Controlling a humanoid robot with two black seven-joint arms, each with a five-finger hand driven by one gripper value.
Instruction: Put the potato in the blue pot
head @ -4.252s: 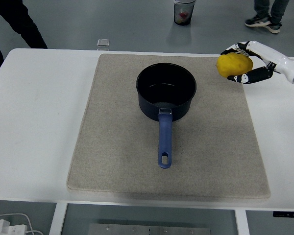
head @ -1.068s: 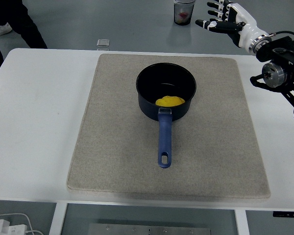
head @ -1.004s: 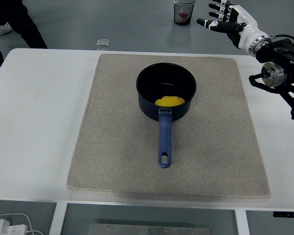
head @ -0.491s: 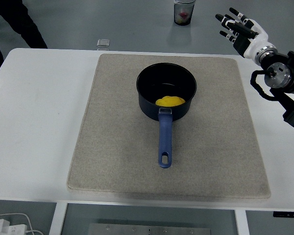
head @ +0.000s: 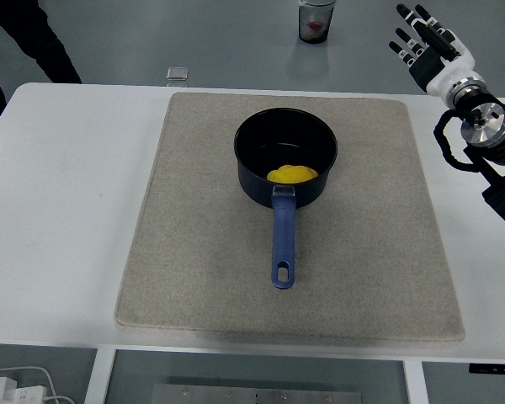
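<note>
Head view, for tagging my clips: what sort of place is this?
Probably a robotics lab, not a kitchen: the blue pot sits on a mat on a white table, over bare grey floor.

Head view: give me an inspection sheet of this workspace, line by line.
Surface: white table with a beige mat laid across its middle.
Job's things: blue pot upright on the mat, handle pointing to the near edge; potato lying inside it.
Clutter: small square object at the table's far edge.
Grippers: right hand raised at the far right corner, fingers spread, holding nothing; left hand not in view.
Cables: black cable looped at the right wrist; white cord and plug below the near left edge.
Surroundings: grey floor, a cup standing on it, a person's dark trouser leg top left.
</note>
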